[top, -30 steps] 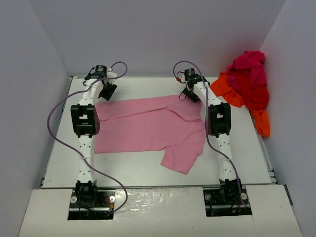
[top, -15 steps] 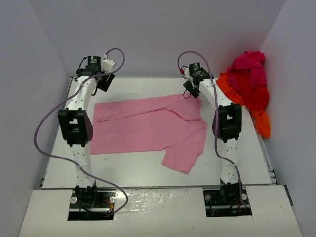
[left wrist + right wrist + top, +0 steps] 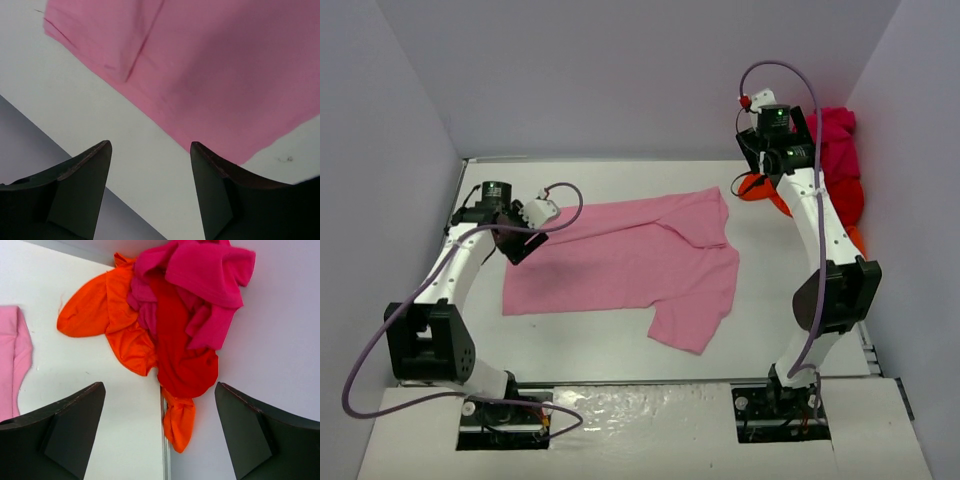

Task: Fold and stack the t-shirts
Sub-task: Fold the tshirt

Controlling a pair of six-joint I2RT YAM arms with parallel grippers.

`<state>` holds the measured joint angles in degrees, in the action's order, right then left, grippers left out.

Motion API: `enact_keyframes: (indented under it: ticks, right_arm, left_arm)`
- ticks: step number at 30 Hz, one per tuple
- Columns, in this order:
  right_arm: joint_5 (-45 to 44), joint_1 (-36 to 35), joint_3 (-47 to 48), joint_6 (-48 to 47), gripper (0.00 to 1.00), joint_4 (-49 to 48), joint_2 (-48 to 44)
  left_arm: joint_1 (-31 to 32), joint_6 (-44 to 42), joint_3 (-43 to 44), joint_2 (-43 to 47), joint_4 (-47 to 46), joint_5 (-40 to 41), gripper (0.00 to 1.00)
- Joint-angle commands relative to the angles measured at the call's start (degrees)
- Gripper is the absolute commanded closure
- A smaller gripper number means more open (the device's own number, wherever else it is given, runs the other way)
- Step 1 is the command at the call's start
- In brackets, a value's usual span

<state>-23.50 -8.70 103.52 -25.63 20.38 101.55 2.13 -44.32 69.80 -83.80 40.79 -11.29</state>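
You have the pink t-shirt (image 3: 630,260) lying spread out in the middle of the white table (image 3: 600,345), mostly flat, and everything else is best placed against it. Along its right side the cloth is doubled over near the far corner, and at the near right corner a flap sticks out toward the arm bases, past the straight near hem. Your left gripper (image 3: 150,147) is at the pink t-shirt's left edge, close to the far left corner; in the left wrist view its two dark fingers stand apart with nothing between them, bare table beneath them, and the shirt's edge and a folded sleeve just ahead. Your right gripper (image 3: 160,387) is raised high beyond the pink t-shirt's far right corner, well apart from it, with its fingers spread wide and holding nothing. It looks down on the other t-shirts, which sit heaped to the right of and beyond the pink t-shirt, in the corner against the side wall (image 3: 910,200). In that heap the orange t-shirt (image 3: 125,335) is the one nearest the pink t-shirt, the red t-shirt (image 3: 182,360) lies over it, and the magenta t-shirt (image 3: 205,270) is bunched on top, farthest away. A strip of orange trails along the table's right edge beside the wall.
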Motion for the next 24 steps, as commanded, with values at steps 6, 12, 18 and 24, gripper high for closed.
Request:
enact_keyframes:
  ticks: [6, 12, 18, 24]
  right_arm:
    - [-3.6, -0.4, -8.5, 4.5, 0.11, -1.9, -6.8]
    - [-3.8, -0.3, -11.9, 4.7, 0.1, -2.4, -9.3]
    - [-3.3, 0.0, -12.4, 4.8, 0.1, -2.4, -10.2]
    - [-1.8, 0.0, -14.1, 5.1, 0.1, -2.3, -12.0]
  left_arm:
    - [2.5, -15.6, -11.9, 9.9, 6.7, 2.5, 0.4]
    - [4.4, -19.6, -20.9, 12.0, 5.2, 8.2, 0.4]
    - [4.5, -20.3, -25.3, 11.1, -0.7, 10.2, 0.4]
    - [4.1, -20.8, -27.4, 6.4, -6.2, 12.4, 0.4]
